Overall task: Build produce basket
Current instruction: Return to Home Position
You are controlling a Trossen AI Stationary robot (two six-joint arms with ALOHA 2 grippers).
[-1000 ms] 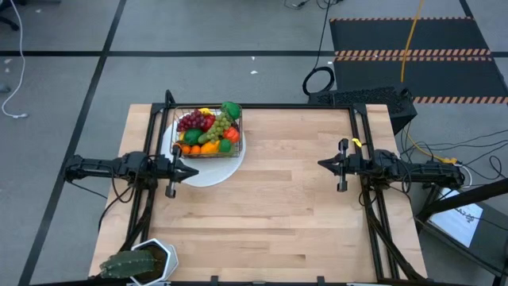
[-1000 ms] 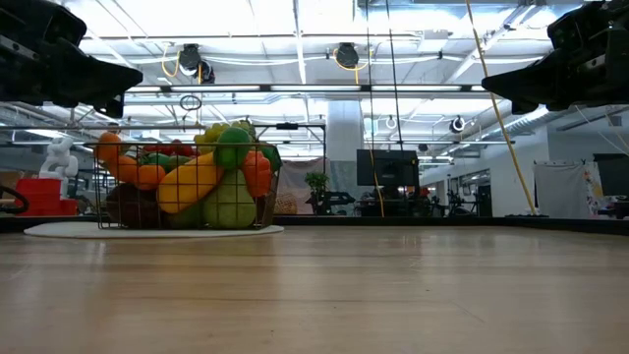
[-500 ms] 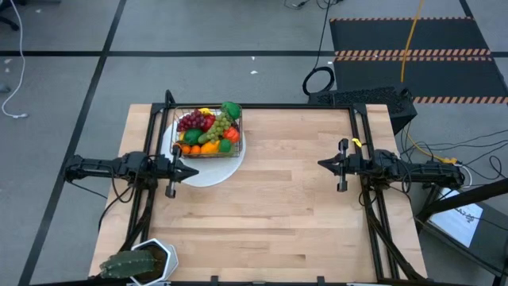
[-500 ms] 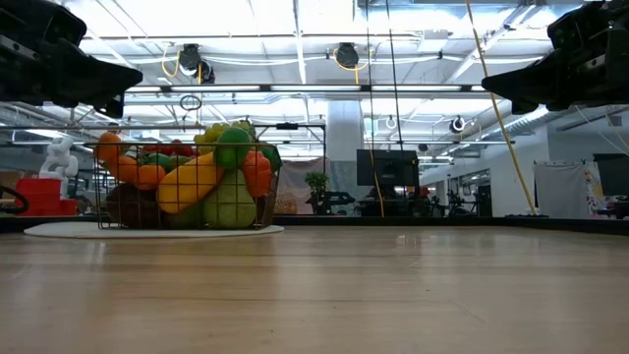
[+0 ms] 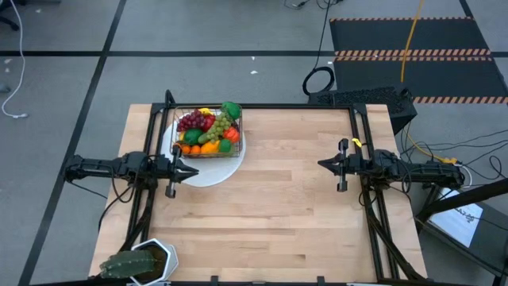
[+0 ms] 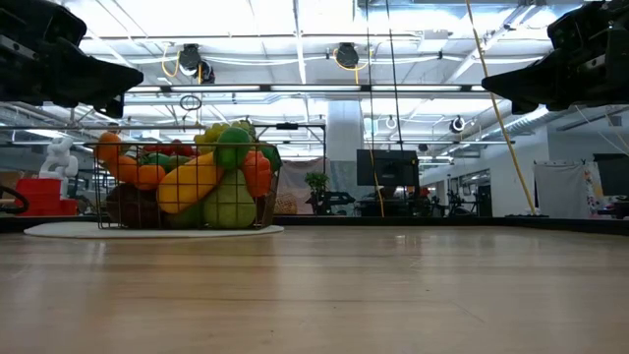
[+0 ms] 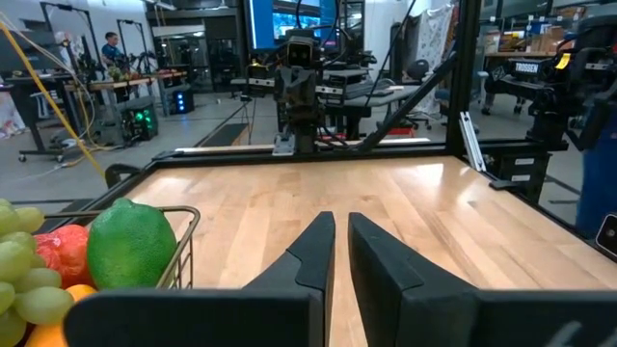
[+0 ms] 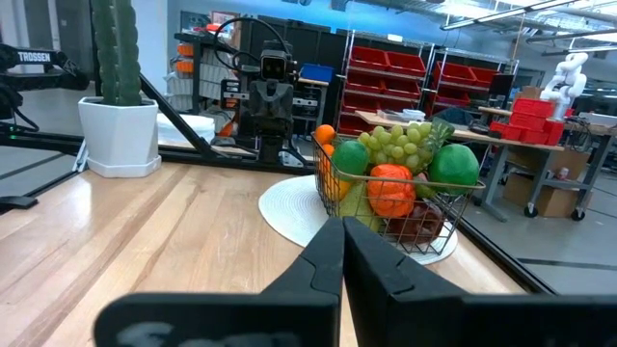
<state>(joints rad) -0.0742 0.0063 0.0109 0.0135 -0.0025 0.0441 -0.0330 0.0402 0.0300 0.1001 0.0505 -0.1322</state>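
The left gripper (image 5: 191,171) hangs raised above the tabletop with its two fingers drawn together to a thin slit and nothing held between them. It points toward the middle of the table, and in the high view its tips sit over the near edge of the round white plate (image 5: 225,168). The wire basket (image 7: 193,224) stands on that plate just beside this gripper, off to its flank on the side of the table's far edge, apart from the fingers and not touched by them. The basket is heaped with toy produce. Purple grapes (image 5: 190,121) and green grapes (image 5: 219,125) lie on top, a lime (image 7: 130,245) sits at the corner nearest the gripper, and an orange pepper (image 6: 256,172) and a green pear (image 6: 229,203) press against the wire side.

The right gripper (image 5: 321,164) waits at the opposite side of the table, also lifted clear of the wood, its fingers closed against each other and empty. It faces the left gripper across the bare boards. From it the basket is well apart, ahead and off toward the far edge.

A potted cactus (image 5: 131,264) in a white pot stands well off to the side of the left gripper, at the table's near corner.
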